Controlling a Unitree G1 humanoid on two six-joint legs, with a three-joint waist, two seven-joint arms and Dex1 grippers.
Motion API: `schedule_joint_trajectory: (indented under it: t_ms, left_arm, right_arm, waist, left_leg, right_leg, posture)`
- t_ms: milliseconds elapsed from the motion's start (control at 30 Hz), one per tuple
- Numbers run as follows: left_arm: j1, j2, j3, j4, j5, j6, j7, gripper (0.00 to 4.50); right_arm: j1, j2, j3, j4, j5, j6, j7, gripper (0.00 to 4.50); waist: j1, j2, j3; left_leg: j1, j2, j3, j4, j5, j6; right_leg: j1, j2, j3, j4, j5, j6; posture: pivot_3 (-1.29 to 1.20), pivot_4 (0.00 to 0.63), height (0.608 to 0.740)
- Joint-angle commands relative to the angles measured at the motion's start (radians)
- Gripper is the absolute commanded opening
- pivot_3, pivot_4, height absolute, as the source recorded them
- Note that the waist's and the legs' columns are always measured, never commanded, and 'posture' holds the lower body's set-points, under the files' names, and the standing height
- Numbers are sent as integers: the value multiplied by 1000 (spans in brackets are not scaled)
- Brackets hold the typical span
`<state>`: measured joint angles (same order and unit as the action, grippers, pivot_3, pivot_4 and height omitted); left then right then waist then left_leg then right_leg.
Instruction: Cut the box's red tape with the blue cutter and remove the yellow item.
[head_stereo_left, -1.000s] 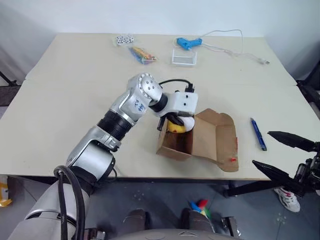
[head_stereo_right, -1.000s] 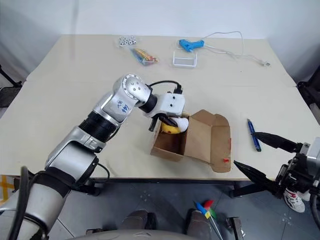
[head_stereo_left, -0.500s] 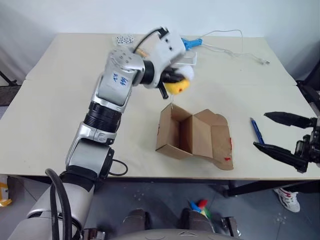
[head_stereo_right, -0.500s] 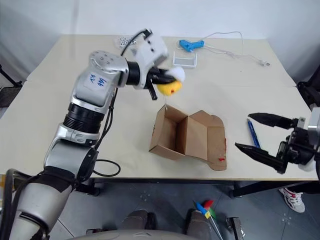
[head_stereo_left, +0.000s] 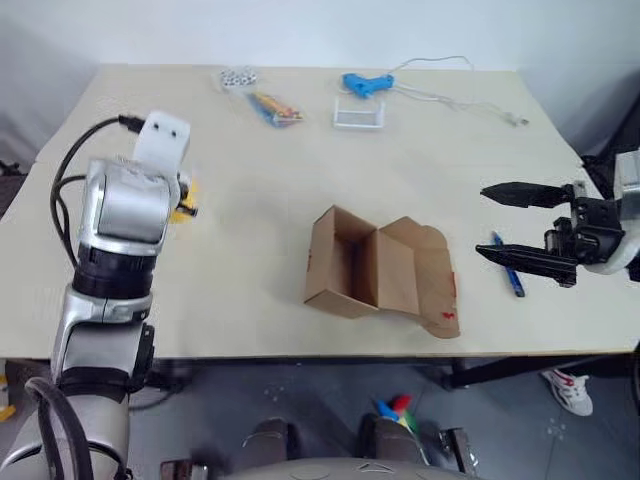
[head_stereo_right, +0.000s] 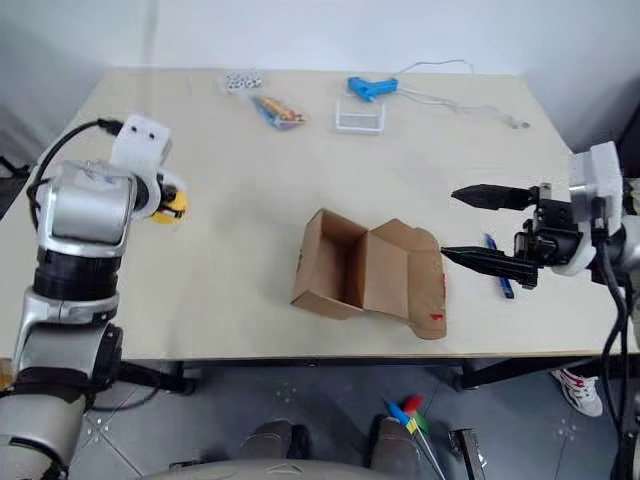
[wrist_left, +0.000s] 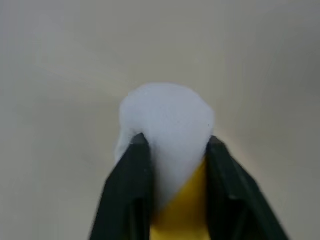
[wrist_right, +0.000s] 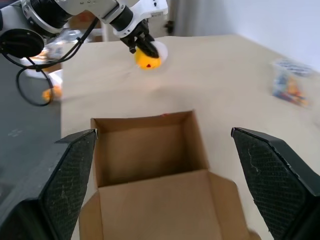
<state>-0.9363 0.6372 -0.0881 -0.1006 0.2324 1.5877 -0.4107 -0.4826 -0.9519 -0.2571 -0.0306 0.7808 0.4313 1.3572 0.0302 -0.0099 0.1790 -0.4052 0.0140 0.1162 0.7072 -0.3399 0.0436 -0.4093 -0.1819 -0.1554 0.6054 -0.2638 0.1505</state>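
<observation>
Held the yellow item (wrist_left: 177, 200) clamped between left gripper (wrist_left: 172, 150) fingers, well left of the open box (head_stereo_left: 375, 275), over the table (head_stereo_left: 250, 240). Right gripper (head_stereo_left: 500, 222) hovered right of box, jaws wide apart, above the cutter (head_stereo_left: 505, 265).

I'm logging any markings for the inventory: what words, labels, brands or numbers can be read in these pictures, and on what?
None can be read.
The box: plain brown, with no print.
The blue cutter: any marking is too small to read.
</observation>
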Motion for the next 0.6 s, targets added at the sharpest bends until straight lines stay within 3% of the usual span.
schedule_joint_trajectory:
  t_ms: [33, 233, 467, 600]
  left_arm:
    - [80, 22, 41, -119, -9, 27, -5, 2658]
    - [155, 60, 118, -185, -15, 27, 0, 4467]
    - [150, 205, 169, -235, -135, 27, -90, 4467]
    - [87, 288, 262, -247, -322, 27, -215, 4467]
  right_arm:
    - [-47, 10, 19, 45, -26, -33, 49, 4500]
    - [-116, 34, 58, 104, -59, -46, 96, 4500]
    - [-143, 23, 61, 158, -85, -63, 140, 4500]
    - [-171, 15, 61, 200, -110, -74, 156, 4500]
  waist:
    - [1, 0, 0]
    - [-5, 0, 0]
    - [-7, 0, 0]
    - [-7, 0, 0]
  left_leg:
    - [0, 0, -1, 0, 0, 0]
    - [0, 0, -4, 2, 1, -1]
    - [0, 0, -8, 2, 0, -2]
    - [0, 1, -8, 2, 0, -2]
  right_leg:
    - [1, 0, 0, 0, 0, 0]
    - [1, 0, 0, 0, 0, 0]
    - [1, 0, 0, 0, 0, 0]
    - [1, 0, 0, 0, 0, 0]
  posture:
    - [0, 150, 740]
    - [0, 150, 740]
    - [0, 150, 740]
    - [0, 150, 740]
